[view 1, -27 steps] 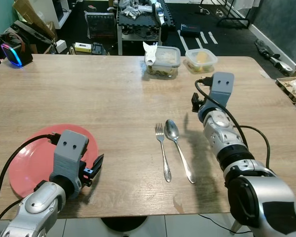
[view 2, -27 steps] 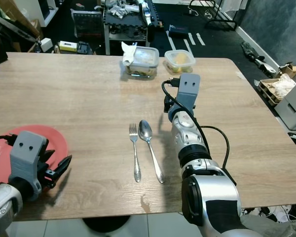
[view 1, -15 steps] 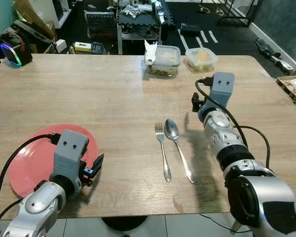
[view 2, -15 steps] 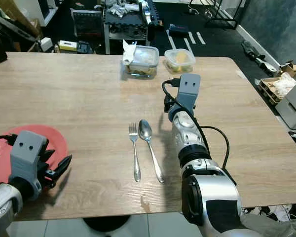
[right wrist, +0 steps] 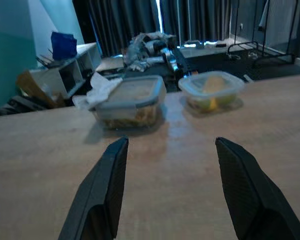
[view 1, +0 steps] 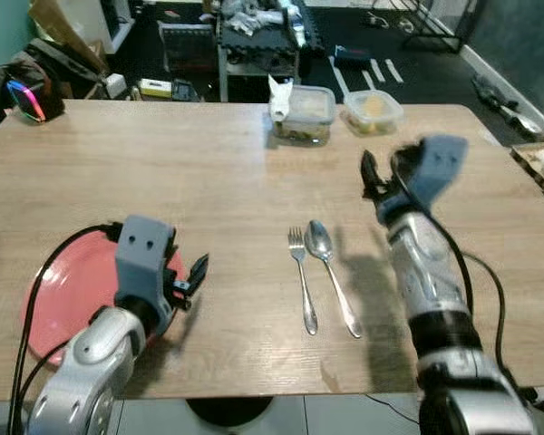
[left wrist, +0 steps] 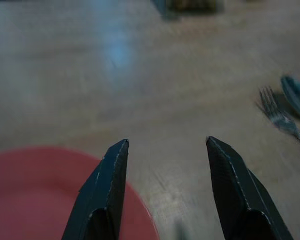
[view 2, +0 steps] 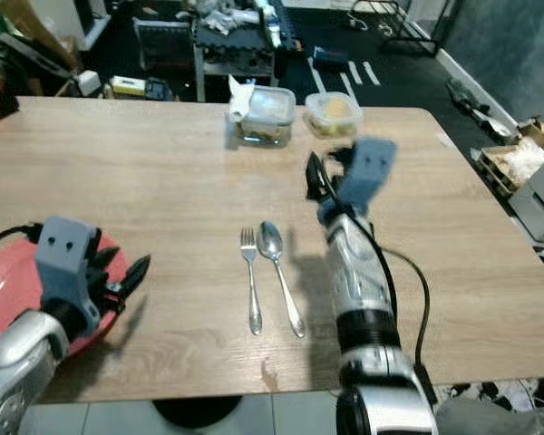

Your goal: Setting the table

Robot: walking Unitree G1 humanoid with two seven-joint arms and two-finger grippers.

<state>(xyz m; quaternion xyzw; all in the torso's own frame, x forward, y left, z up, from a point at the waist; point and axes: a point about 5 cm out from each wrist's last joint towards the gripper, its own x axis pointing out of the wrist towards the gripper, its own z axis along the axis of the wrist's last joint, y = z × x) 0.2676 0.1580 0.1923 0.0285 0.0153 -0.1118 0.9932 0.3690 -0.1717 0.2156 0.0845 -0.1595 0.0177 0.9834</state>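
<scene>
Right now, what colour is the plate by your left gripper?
The plate is red, clearest in the left eye view.

Fork [view 1: 302, 285] beside spoon [view 1: 330, 271], red plate [view 1: 62, 288] under left hand [view 1: 194, 275]

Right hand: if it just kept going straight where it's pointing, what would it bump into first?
Probably the food tubs: the right hand points between the tub with the napkin and the round tub. Depth is unclear.
</scene>
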